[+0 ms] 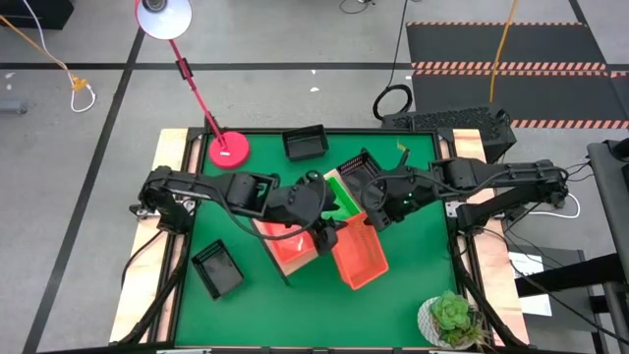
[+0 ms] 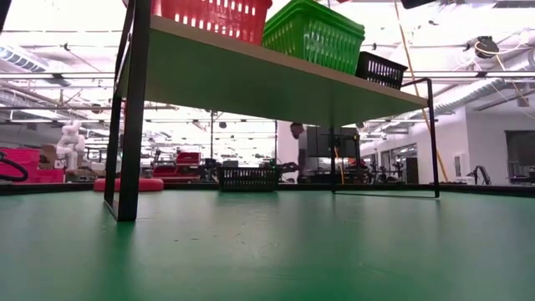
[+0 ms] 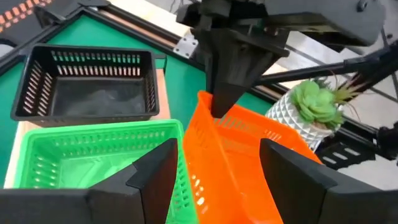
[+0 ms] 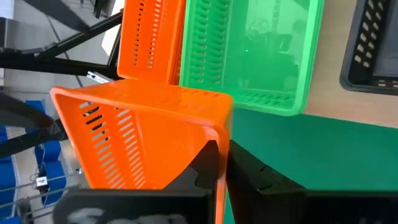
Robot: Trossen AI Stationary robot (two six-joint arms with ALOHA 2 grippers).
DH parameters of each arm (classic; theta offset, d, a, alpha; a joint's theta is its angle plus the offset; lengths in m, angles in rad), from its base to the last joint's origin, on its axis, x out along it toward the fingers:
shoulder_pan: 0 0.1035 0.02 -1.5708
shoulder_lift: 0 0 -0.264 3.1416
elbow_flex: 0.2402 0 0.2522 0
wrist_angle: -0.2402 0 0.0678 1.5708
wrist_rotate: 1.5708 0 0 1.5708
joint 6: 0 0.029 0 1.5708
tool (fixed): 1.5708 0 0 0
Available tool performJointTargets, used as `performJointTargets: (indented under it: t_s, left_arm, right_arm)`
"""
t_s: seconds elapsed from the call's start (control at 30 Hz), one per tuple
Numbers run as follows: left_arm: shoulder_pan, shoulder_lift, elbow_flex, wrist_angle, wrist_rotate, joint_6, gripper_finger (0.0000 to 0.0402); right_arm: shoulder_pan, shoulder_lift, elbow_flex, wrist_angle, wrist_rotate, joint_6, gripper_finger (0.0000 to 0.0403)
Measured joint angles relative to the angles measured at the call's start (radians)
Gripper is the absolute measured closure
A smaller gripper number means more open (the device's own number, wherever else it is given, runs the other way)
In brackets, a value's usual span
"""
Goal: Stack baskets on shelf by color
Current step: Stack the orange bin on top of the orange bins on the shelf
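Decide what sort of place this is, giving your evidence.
Probably a robotics lab: two arms work over a green table, a keyboard lies on the floor, and a person sits at benches behind.

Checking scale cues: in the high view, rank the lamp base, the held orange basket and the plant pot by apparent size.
1. Orange basket, pinched at its rim by the right gripper: clearly largest.
2. and 3. Plant pot and red lamp base: too alike to rank, and the leaves hide the pot's rim.

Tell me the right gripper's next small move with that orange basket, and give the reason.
Probably carry it sideways over the orange basket on the shelf and level it. The right gripper is shut on the tilted orange basket's rim, holding it beside the shelf, off the stack. The open left gripper hovers nearby.
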Motion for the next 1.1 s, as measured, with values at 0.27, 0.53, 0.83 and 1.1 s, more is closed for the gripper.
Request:
performJointTargets:
  t_s: [0.27,0.53,0.83,1.1]
  left_arm:
    - [0.006,0.007,-0.001,-0.026,0.074,0.042,0.0244]
    - [0.007,0.006,-0.003,-0.095,0.046,0.000,0.0363]
    - [0.010,-0.068,-0.003,-0.197,0.062,-0.106,0.0392]
    - [0.012,-0.188,-0.005,-0.306,0.019,-0.098,0.0395]
  right_arm:
    - [0.000,0.000,0.000,0.033,0.025,0.002,0.0390]
    - [0.000,0.001,-0.001,0.071,0.026,-0.001,0.0390]
    - [-0.002,-0.026,-0.003,0.273,0.026,-0.011,0.0320]
    - [-0.029,-0.049,-0.001,0.470,0.027,-0.067,0.0215]
